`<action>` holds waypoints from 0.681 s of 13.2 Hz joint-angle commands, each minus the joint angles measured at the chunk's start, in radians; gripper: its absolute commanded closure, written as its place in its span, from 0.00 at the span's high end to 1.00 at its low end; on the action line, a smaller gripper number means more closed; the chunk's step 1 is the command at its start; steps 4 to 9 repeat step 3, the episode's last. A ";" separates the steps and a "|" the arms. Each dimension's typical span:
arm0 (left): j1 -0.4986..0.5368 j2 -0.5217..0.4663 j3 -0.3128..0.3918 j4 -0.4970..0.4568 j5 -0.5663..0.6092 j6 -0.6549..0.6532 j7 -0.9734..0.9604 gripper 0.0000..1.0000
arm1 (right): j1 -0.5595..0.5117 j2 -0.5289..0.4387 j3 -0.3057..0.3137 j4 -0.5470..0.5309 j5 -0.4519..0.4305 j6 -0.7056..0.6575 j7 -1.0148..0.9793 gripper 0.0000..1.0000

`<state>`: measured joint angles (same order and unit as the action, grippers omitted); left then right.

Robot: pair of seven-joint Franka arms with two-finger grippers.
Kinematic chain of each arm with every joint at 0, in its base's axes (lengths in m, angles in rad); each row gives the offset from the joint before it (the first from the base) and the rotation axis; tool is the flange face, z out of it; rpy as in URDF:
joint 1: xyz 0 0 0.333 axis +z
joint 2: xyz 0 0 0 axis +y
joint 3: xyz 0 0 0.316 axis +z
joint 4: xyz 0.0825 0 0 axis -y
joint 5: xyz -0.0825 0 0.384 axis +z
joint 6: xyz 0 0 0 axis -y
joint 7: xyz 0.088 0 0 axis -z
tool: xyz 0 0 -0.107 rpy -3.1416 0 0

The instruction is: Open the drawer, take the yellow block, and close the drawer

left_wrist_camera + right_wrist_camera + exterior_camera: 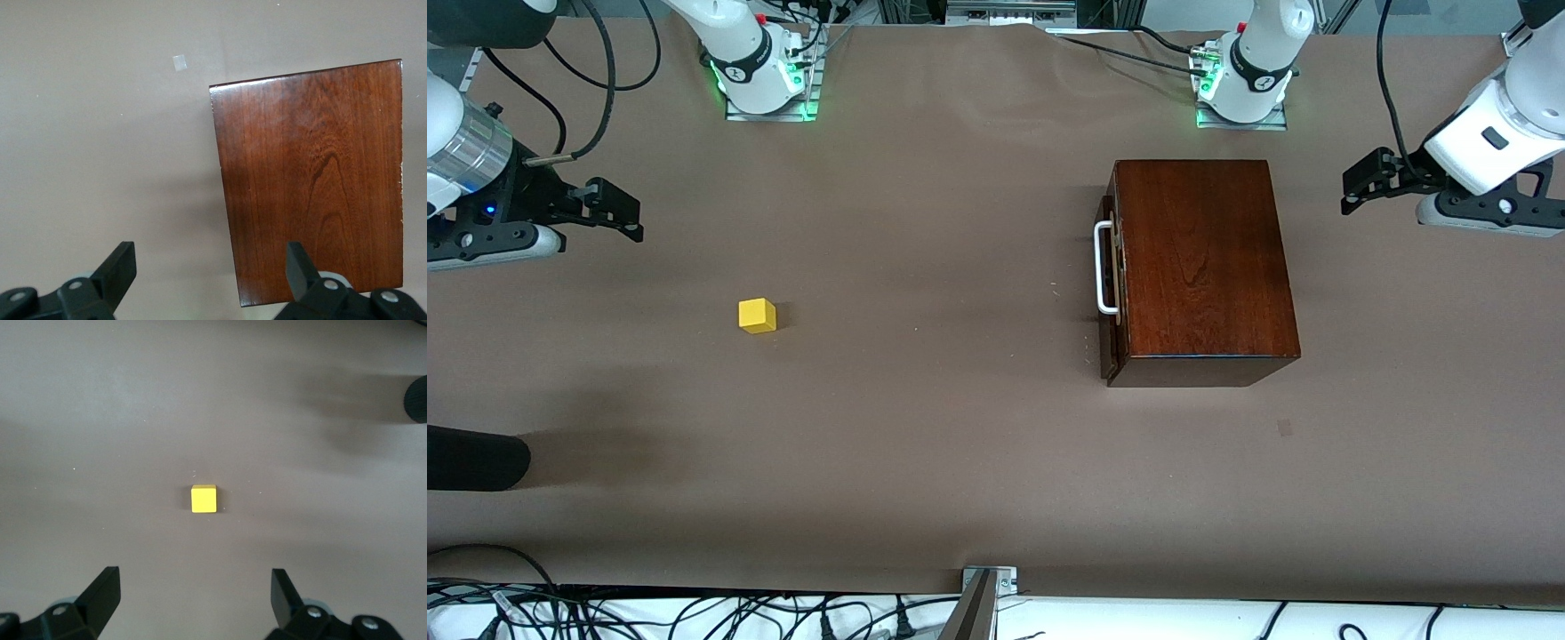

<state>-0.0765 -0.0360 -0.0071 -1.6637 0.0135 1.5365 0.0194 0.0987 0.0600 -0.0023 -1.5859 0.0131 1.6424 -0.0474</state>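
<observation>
The drawer (1110,271) sits shut in the dark reddish-brown wooden box (1202,267), its white handle (1104,268) facing the right arm's end of the tabletop (960,444). The yellow block (757,316) lies out on the bare tabletop, well apart from the box, toward the right arm's end. The right tool (609,213) hangs in the air over that end of the tabletop, its 2 fingers (100,597) spread wide with nothing between them. The left tool (1365,182) hangs over the tabletop just beside the box at the left arm's end, fingers (120,270) also spread apart and holding nothing.
</observation>
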 commanded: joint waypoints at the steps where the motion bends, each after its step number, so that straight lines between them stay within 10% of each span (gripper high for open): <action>1: -0.020 -0.004 0.018 -0.005 0.014 0.013 -0.001 1.00 | -0.002 0.008 -0.001 0.024 -0.005 -0.024 -0.012 1.00; 9: -0.020 -0.004 0.018 -0.007 0.014 0.013 -0.006 1.00 | -0.002 0.008 -0.002 0.024 -0.010 -0.022 -0.012 1.00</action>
